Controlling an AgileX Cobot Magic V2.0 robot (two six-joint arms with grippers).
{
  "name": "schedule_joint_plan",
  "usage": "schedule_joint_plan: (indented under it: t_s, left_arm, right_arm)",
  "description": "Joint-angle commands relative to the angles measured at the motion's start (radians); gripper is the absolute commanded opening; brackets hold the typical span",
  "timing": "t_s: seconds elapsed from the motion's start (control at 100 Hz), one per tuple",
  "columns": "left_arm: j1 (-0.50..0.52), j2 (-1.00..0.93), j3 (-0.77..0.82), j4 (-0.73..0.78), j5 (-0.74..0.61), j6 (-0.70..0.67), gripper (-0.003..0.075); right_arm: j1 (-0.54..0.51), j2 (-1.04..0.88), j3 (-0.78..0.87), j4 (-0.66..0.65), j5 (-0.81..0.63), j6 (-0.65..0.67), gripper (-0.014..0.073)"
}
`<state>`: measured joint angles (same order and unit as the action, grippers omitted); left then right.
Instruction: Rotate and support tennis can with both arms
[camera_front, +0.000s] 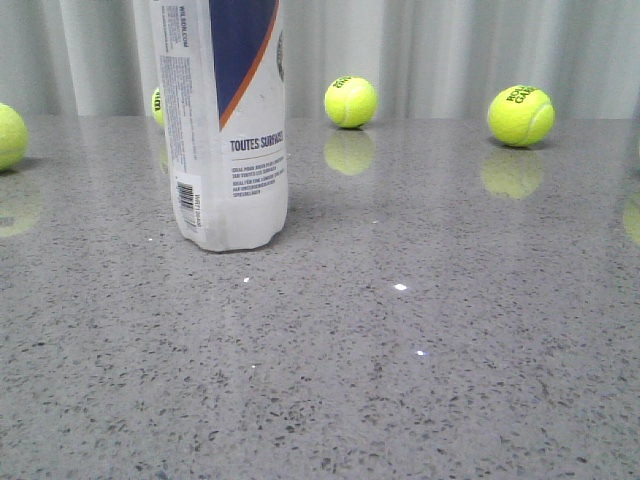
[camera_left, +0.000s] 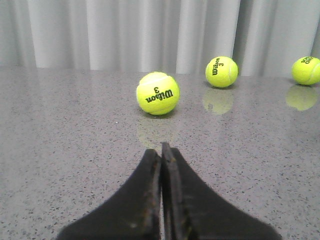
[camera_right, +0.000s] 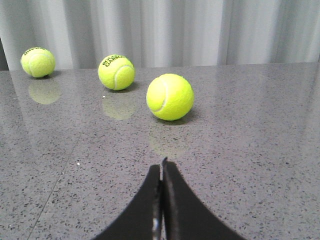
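The tennis can (camera_front: 228, 120) stands upright on the grey speckled table at the left of the front view: white plastic with a navy section, an orange stripe, printed text and a barcode; its top is cut off by the frame. Neither gripper shows in the front view. My left gripper (camera_left: 161, 150) is shut and empty, its black pointed fingers low over the table, facing a tennis ball (camera_left: 157, 93). My right gripper (camera_right: 162, 165) is shut and empty, facing another ball (camera_right: 170, 96). The can is out of both wrist views.
Yellow-green tennis balls lie around on the table (camera_front: 400, 380): at the far left edge (camera_front: 10, 135), behind the can (camera_front: 157, 104), at back middle (camera_front: 350, 101) and back right (camera_front: 520, 115). A pale pleated curtain (camera_front: 450, 50) closes the back.
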<state>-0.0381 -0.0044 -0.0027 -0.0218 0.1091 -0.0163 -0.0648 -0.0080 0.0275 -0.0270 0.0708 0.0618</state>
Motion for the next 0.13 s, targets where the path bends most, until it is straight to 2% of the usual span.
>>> schedule_joint_plan:
  t_s: [0.0,0.12]
  left_arm:
    - [0.000,-0.040,0.047,-0.003,-0.073,0.001,-0.0021]
    - [0.000,-0.040,0.047,-0.003,-0.073,0.001,-0.0021]
  right_arm:
    - [-0.005,-0.026,-0.019,-0.004,-0.082,-0.002,-0.0056]
    - [-0.005,-0.026,-0.019,-0.004,-0.082,-0.002,-0.0056]
